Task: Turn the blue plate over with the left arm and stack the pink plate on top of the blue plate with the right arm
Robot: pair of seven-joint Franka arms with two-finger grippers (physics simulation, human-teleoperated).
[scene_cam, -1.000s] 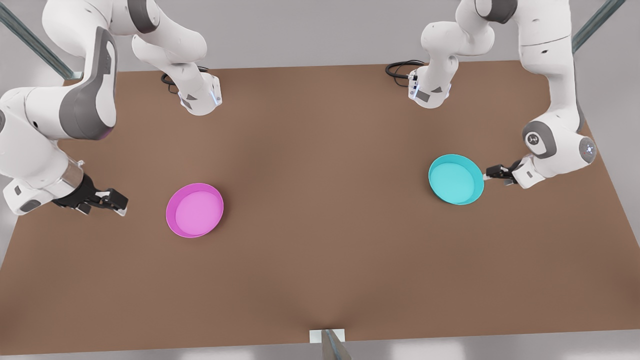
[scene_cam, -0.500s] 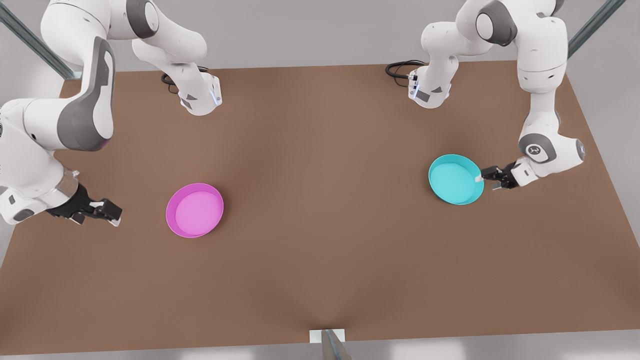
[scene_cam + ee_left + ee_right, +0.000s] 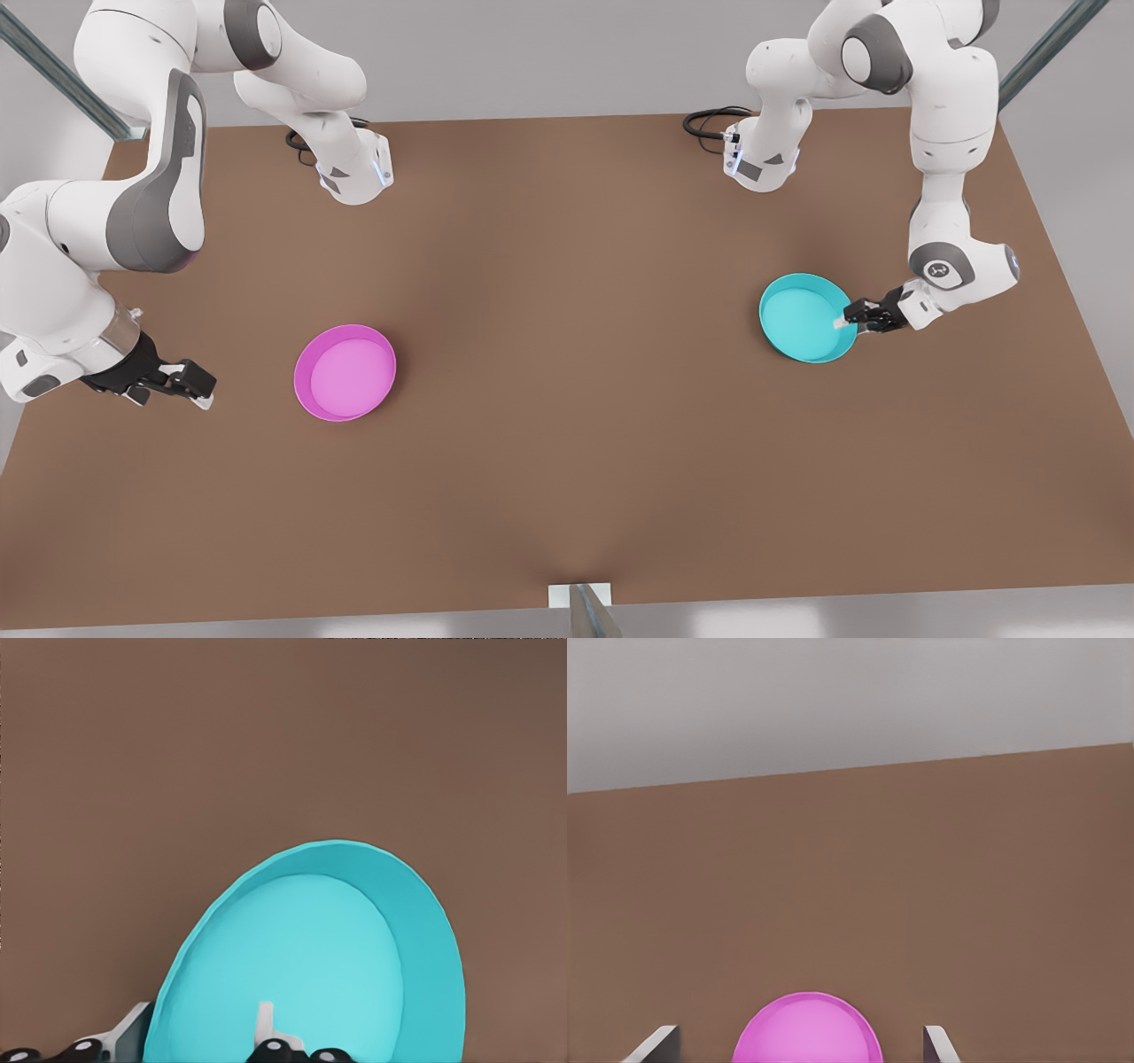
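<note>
The blue plate (image 3: 802,317) lies right side up on the table at the front view's right. My left gripper (image 3: 843,319) is at its rim on the side toward the front view's right. It is open and straddles the rim. In the left wrist view one finger (image 3: 264,1023) stands inside the blue plate (image 3: 328,957) and the other is outside the wall of the plate. The pink plate (image 3: 345,372) lies right side up at the front view's left. My right gripper (image 3: 205,383) hangs open, apart from it, farther toward the front view's left. The right wrist view has the pink plate (image 3: 808,1032) ahead between the right gripper (image 3: 799,1041) fingers.
The brown table (image 3: 567,266) carries both arm bases at its far edge, with a black cable loop (image 3: 709,124) by one of them. A small white bracket (image 3: 580,595) sits at the near edge. Bare table lies between the two plates.
My left gripper has moved toward the front view's left, from beside the blue plate to straddling its rim. My right gripper drifted slightly away from the pink plate. Neither plate has moved.
</note>
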